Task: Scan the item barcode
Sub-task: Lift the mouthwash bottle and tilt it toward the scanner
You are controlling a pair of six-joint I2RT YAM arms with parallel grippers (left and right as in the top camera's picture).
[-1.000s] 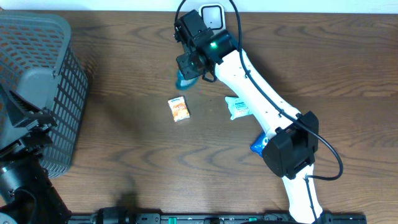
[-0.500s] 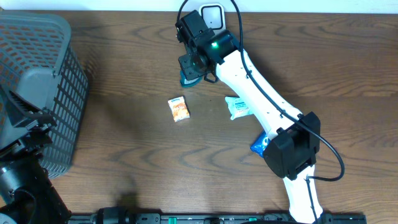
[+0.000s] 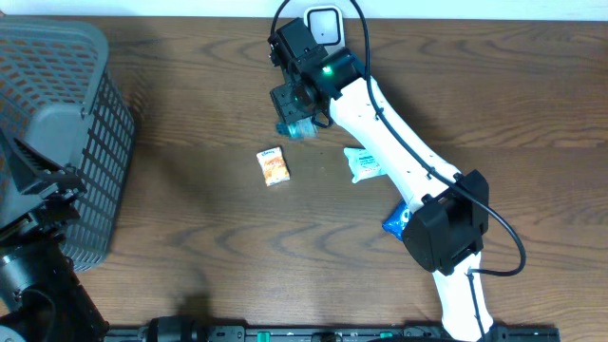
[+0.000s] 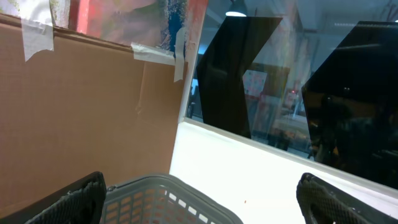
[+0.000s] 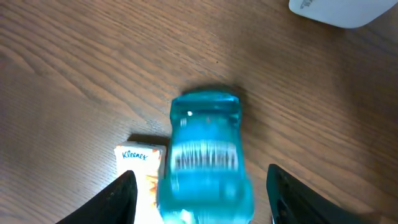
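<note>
A gray basket (image 3: 57,66) fills the upper left of the overhead frame, and the left arm (image 3: 33,275) sits below it in the lower left corner. The left jaws are spread wide and empty. In the left wrist view the two fingers (image 4: 78,196) stand at opposite lower corners, with the basket's rim between them.

Near the middle of the wooden surface (image 3: 190,237) lies a small tissue pack (image 3: 274,167). Just up and right of it is the blue container (image 3: 296,128) – the task's thing – directly under the end of the right arm (image 3: 389,142).

In the right wrist view the container lies lengthwise between the fingers (image 5: 121,199), with a gap on each side. The right jaws are released and hold nothing. A striped label shows on top of the container, blurred.

The white scanner (image 3: 323,21) sits at the top edge, just above the right arm's wrist. Further right, a white packet (image 3: 361,163) and a blue packet (image 3: 391,223) lie partly under the arm.
</note>
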